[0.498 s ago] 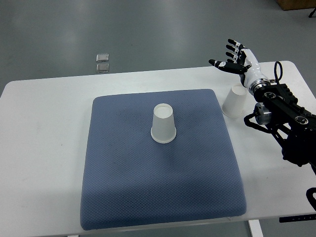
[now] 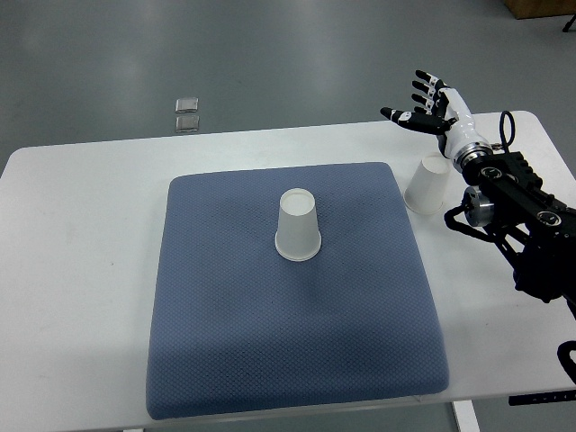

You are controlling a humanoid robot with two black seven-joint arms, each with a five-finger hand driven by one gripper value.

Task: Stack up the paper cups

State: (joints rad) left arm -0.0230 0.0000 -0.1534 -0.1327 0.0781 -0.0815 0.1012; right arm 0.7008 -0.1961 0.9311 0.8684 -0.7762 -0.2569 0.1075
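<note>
One white paper cup stands upside down near the middle of the blue mat. A second white paper cup sits upside down on the white table just off the mat's right edge. My right hand hovers above and behind that second cup, fingers spread and holding nothing. Its black arm enters from the right edge. The left arm does not show.
The white table carries the mat, with bare surface on the left and along the back. Two small square plates lie on the grey floor beyond the table's far edge.
</note>
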